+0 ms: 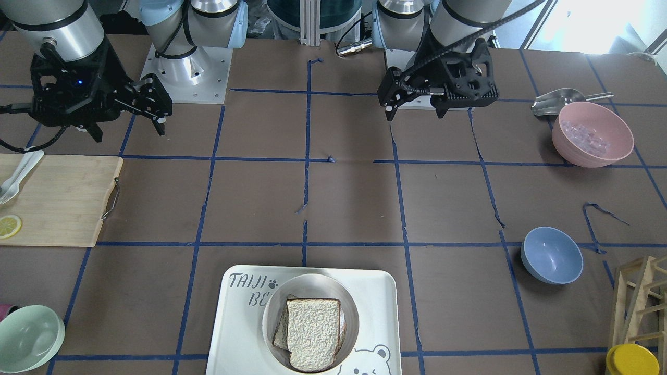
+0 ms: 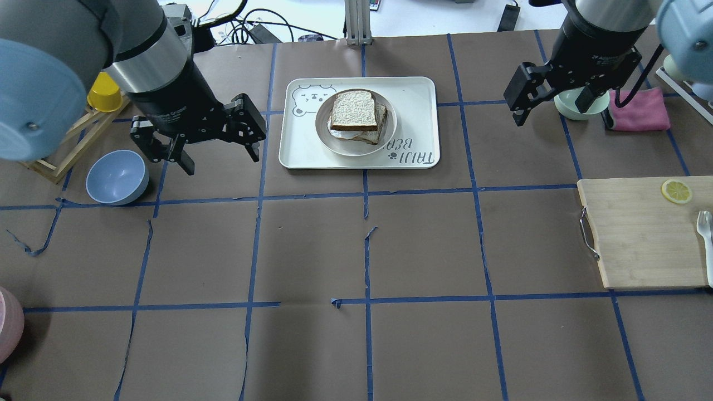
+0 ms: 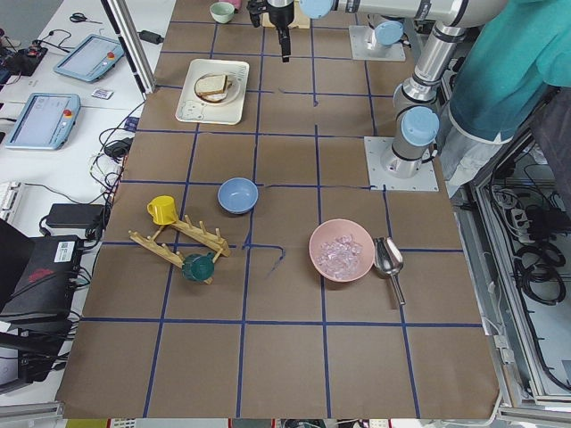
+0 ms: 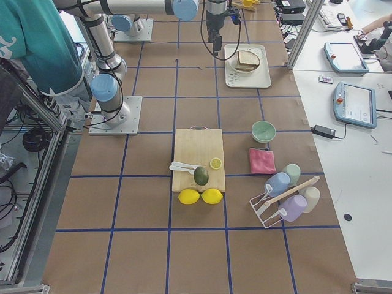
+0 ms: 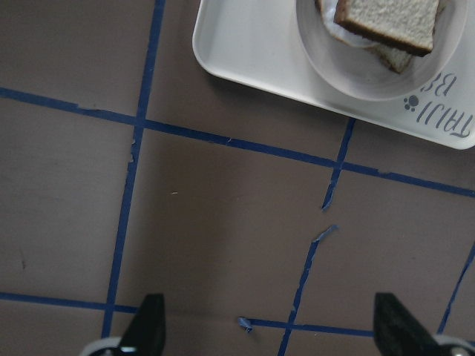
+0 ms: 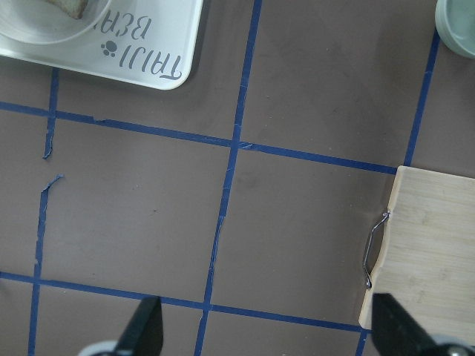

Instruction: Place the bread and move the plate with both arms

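One bread [image 1: 312,333] lies in the plate [image 1: 311,284], seemingly atop another slice [image 1: 281,332].

I lose bread [image 5: 386,18], plate [image 5: 356,78] at frame edge, well ahead of left fingers [image 5: 148,325]; lower slice [image 5: 395,58] mostly covered.

Brown table [image 2: 312,250] bears tray [image 2: 416,96], cutting board [image 2: 640,234], blue bowl [image 2: 117,177].

Light: I saw bright, even room light | Glare: a white blown-out patch [image 1: 583,21] at the front view's top right | Shadows: soft, beside the blue bowl [image 1: 551,255] | Focus: sharp.
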Robot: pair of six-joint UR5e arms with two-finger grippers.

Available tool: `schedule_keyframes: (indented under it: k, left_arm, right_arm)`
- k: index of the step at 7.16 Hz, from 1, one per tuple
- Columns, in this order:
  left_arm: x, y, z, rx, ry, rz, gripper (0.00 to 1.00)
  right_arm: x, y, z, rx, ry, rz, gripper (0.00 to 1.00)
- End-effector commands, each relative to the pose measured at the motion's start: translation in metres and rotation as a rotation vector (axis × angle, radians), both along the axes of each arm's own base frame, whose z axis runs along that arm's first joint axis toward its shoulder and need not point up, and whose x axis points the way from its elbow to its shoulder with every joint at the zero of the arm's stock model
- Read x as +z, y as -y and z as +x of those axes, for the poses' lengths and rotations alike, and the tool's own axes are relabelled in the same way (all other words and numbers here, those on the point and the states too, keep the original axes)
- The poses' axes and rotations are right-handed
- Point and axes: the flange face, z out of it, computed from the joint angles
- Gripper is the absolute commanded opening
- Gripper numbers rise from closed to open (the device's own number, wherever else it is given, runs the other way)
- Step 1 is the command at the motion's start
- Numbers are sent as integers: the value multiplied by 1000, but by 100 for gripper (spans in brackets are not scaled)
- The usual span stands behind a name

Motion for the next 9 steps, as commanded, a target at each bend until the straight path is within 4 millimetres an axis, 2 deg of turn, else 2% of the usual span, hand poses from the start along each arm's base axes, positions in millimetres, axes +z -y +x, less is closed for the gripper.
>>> schedule_keyframes:
  k: [1, 2, 3, 4, 5, 6, 7, 9]
  left_arm:
    - [13, -14, 10, -120, 58, -28, 100]
    - [12, -6, 10, -109, 53, -56, 100]
    - [17, 11, 11, -109, 53, -156, 100]
    - [18, 16, 12, -105, 52, -187, 100]
    - [17, 15, 12, -105, 52, -185, 100]
    - [15, 14, 12, -107, 52, -180, 100]
    - [14, 12, 13, -106, 52, -178, 100]
    - [15, 11, 14, -103, 51, -181, 100]
  right_arm:
    - [7, -3, 5, 8, 0, -24, 100]
    - [11, -4, 8, 9, 3, -33, 100]
    - [11, -4, 10, 14, 3, -33, 100]
    - [11, -4, 12, 6, 10, -35, 100]
    - [11, -6, 17, -19, 21, -34, 100]
    - [10, -7, 33, 0, 22, -35, 100]
    - [12, -8, 41, -4, 16, -49, 100]
    - [10, -7, 41, -4, 13, -51, 100]
